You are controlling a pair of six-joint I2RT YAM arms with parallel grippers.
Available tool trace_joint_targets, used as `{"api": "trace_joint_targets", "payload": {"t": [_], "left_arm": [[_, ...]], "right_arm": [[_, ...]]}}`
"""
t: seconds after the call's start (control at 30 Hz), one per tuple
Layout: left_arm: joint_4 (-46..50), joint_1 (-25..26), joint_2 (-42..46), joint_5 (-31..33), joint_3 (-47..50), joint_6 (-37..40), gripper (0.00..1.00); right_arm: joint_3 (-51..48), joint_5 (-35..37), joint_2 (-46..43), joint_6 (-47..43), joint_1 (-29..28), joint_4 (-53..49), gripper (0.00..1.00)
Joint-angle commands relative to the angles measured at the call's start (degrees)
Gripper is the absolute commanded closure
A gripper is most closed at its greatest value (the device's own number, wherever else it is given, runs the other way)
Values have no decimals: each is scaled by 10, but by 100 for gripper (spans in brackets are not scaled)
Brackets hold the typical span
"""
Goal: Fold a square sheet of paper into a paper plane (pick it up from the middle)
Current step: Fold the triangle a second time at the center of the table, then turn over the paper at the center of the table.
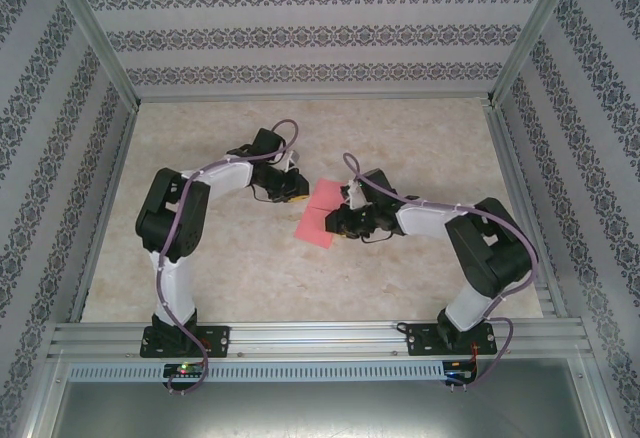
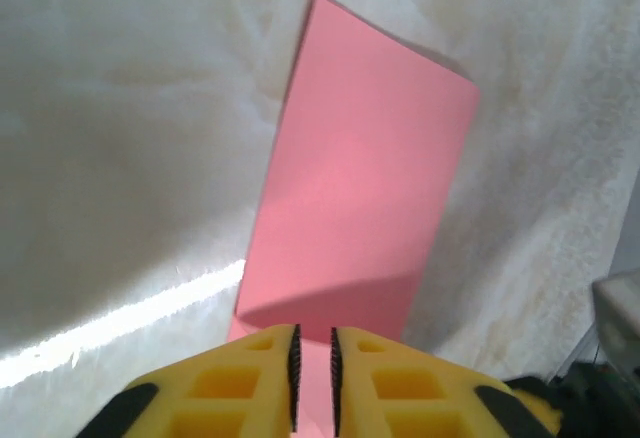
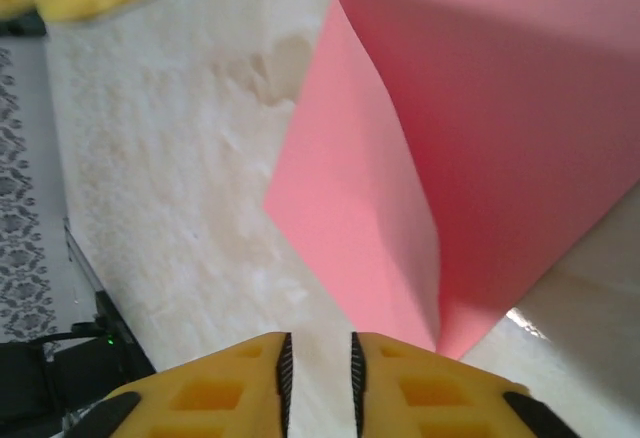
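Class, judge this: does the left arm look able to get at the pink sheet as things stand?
Probably yes: the left fingers, slightly apart, sit right at the edge of the pink sheet, and nothing stands between.

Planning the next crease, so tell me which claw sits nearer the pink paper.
Left, probably. The left claw is over the near edge of the pink paper, pink showing in its gap. The right claw sits just beside a corner, bare table in its gap.
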State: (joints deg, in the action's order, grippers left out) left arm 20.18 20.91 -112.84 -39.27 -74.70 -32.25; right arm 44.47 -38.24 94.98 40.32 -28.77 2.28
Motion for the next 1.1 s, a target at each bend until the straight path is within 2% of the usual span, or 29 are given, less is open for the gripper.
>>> {"api": "trace_joint_targets", "payload": {"t": [0.0, 0.2, 0.6, 0.77, 0.87, 1.07], "left_arm": [[-19, 6, 28, -14, 30, -9, 75], [-46, 19, 28, -25, 63, -21, 72], [-61, 25, 24, -28, 81, -24, 68], [-45, 24, 35, -22, 78, -15, 61], [-34, 23, 50, -14, 79, -12, 54], [-23, 19, 92, 2, 87, -15, 40]], "right_arm": [[11, -7, -22, -19, 22, -18, 69], [62, 0, 3, -62, 46, -66, 59], [142, 3, 90, -118, 39, -122, 56], [150, -9, 107, -116, 18, -114, 64], [151, -14, 122, -111, 9, -106, 69], [149, -26, 120, -103, 4, -95, 84]]}}
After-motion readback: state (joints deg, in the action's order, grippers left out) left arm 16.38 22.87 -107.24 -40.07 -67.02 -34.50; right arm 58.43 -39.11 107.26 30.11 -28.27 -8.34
